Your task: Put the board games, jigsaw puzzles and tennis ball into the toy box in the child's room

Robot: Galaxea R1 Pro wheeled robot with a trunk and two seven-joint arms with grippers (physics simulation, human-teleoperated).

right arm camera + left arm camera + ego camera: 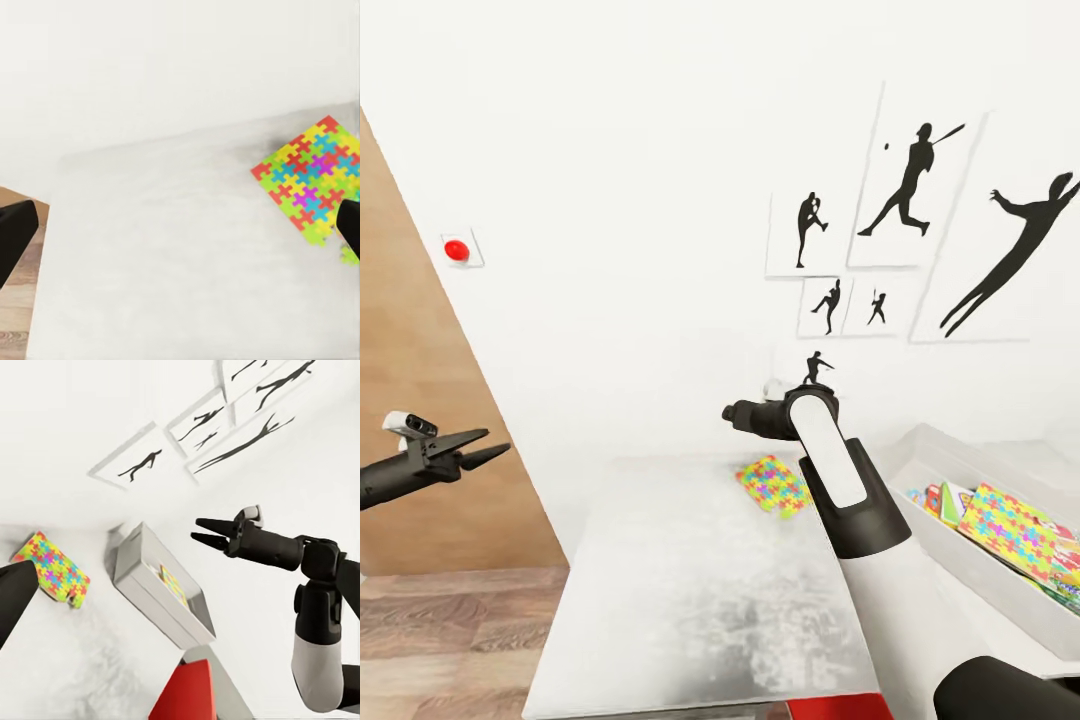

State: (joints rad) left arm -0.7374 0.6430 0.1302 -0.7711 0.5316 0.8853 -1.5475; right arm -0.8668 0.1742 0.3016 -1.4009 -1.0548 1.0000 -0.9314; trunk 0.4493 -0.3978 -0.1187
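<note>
- Two hands are raised above the pale grey table (690, 600); a red chair (191, 694) edge shows at the table's near side in the left wrist view and as a sliver in the head view.
- Left hand (485, 447), out beyond the table's left side in the head view, holds nothing; its dark fingers sit wide apart.
- Right hand (199, 530) shows best in the left wrist view: two pointed fingers parted a little, nothing between them. In the head view the forearm hides its tips.
- One jigsaw puzzle (311, 187) lies flat on the table toward the far edge, near the wall, a thin square of interlocked yellow, pink, green and blue pieces. It sits turned, one corner pointing at the wall; being square, it has no clear long axis.
- Right wrist view shows it cut off at the frame's right edge and partly behind the dark fingertip there; in the head view (773, 484) the right arm covers one corner.
- Toy box (980, 575), a light grey tub, stands on the table's right part, its long axis running near to far. A second puzzle (1010, 530) leans inside over printed boxes.
- Black sports-silhouette prints (908, 190) hang on the white wall behind.
</note>
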